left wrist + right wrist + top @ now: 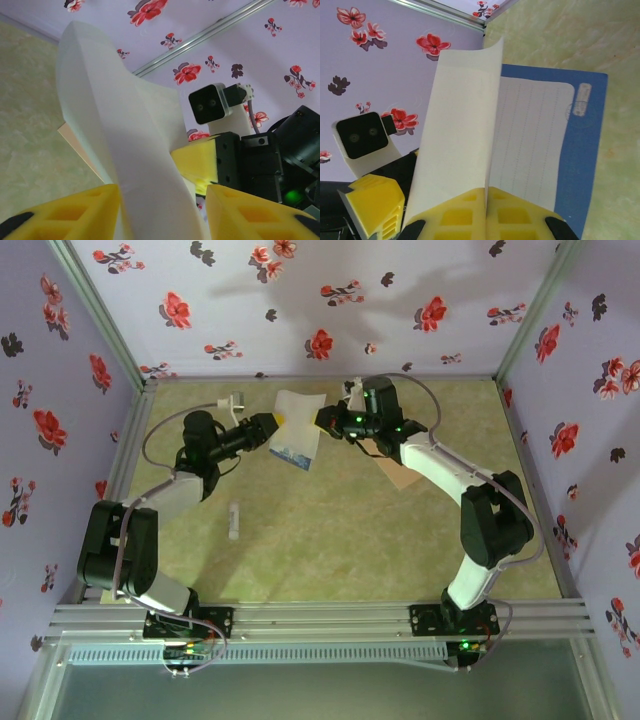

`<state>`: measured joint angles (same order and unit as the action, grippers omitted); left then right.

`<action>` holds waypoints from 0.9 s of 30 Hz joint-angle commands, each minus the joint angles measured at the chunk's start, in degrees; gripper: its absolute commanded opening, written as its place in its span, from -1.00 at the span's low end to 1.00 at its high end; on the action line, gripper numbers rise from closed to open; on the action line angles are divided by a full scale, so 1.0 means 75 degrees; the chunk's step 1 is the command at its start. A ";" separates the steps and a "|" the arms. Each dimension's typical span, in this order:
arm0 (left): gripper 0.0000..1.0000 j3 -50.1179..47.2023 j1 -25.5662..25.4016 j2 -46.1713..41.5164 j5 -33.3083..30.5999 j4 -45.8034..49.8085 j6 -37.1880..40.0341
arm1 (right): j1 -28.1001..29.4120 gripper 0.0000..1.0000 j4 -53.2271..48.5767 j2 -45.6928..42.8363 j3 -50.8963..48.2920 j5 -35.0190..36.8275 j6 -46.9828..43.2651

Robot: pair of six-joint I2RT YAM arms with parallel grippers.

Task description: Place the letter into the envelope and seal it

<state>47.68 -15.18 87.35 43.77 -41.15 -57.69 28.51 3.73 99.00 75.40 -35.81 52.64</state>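
The letter, a white sheet with a blue border, hangs folded in the air over the middle back of the table, between my two grippers. My right gripper is shut on its folded edge; in the right wrist view the yellow fingers press together on the letter, lined side and blue border to the right. My left gripper straddles the opposite side: in the left wrist view its jaws stand apart around the curved letter, with a gap on the right. The tan envelope lies flat, partly under my right arm.
A small white stick lies on the table left of centre, near my left arm. Flowered walls close off the back and both sides.
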 commanded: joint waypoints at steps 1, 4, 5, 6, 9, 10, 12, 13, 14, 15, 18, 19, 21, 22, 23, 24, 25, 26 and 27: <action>-0.06 0.0252 0.0039 -0.0082 0.0152 -0.0011 0.0203 | -0.0078 -1.00 -0.0083 -0.0259 -0.0124 0.0028 -0.0335; -0.16 0.0264 0.0039 -0.0086 0.0153 0.0076 0.0256 | -0.0110 -1.00 -0.0212 -0.0320 -0.0128 0.0108 -0.0458; -0.19 0.0264 0.0037 -0.0081 0.0146 0.0102 0.0269 | -0.0120 -1.00 -0.0234 -0.0324 -0.0127 0.0122 -0.0485; -0.24 0.0264 0.0038 -0.0092 0.0152 0.0129 0.0278 | -0.0122 -1.00 -0.0250 -0.0339 -0.0127 0.0123 -0.0503; -0.38 0.0275 0.0034 -0.0087 0.0150 0.0209 0.0318 | -0.0134 -1.00 -0.0239 -0.0346 -0.0128 0.0132 -0.0526; -0.40 0.0275 0.0044 -0.0090 0.0152 0.0230 0.0332 | -0.0133 -1.00 -0.0228 -0.0347 -0.0127 0.0143 -0.0531; -0.51 0.0287 0.0038 -0.0095 0.0163 0.0254 0.0333 | -0.0135 -1.00 -0.0203 -0.0349 -0.0116 0.0141 -0.0527; -0.58 0.0293 0.0032 -0.0082 0.0163 0.0271 0.0342 | -0.0134 -1.00 -0.0201 -0.0347 -0.0115 0.0143 -0.0528; -0.62 0.0299 0.0033 -0.0081 0.0176 0.0292 0.0355 | -0.0134 -1.00 -0.0193 -0.0354 -0.0115 0.0145 -0.0527; -0.66 0.0310 0.0035 -0.0087 0.0196 0.0317 0.0359 | -0.0134 -0.99 -0.0192 -0.0352 -0.0115 0.0146 -0.0527; -0.77 0.0354 0.0032 -0.0111 0.0210 0.0462 0.0455 | -0.0134 -0.95 -0.0181 -0.0362 -0.0138 0.0146 -0.0527; -0.77 0.0357 0.0035 -0.0126 0.0209 0.0515 0.0493 | -0.0139 -0.90 -0.0180 -0.0365 -0.0151 0.0146 -0.0527; -0.77 0.0369 0.0043 -0.0142 0.0202 0.0561 0.0533 | -0.0131 -0.82 -0.0162 -0.0366 -0.0173 0.0135 -0.0506; -0.77 0.0369 0.0041 -0.0142 0.0196 0.0564 0.0546 | -0.0137 -0.75 -0.0138 -0.0359 -0.0196 0.0123 -0.0487; -0.78 0.0380 0.0043 -0.0156 0.0199 0.0572 0.0564 | -0.0142 -0.67 -0.0125 -0.0365 -0.0214 0.0118 -0.0474; -0.79 0.0392 0.0035 -0.0162 0.0198 0.0567 0.0552 | -0.0145 -0.55 -0.0122 -0.0373 -0.0238 0.0128 -0.0480; -0.82 0.0410 0.0037 -0.0162 0.0199 0.0564 0.0555 | -0.0145 -0.40 -0.0122 -0.0386 -0.0272 0.0134 -0.0473; -0.85 0.0416 0.0040 -0.0168 0.0199 0.0555 0.0555 | -0.0159 -0.27 -0.0102 -0.0397 -0.0305 0.0134 -0.0465; -0.88 0.0428 0.0048 -0.0183 0.0194 0.0553 0.0552 | -0.0183 -0.14 -0.0049 -0.0409 -0.0344 0.0117 -0.0430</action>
<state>49.04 -15.20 87.35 44.05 -37.12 -55.05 27.86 2.72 98.24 73.82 -34.96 49.65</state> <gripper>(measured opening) 0.071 0.413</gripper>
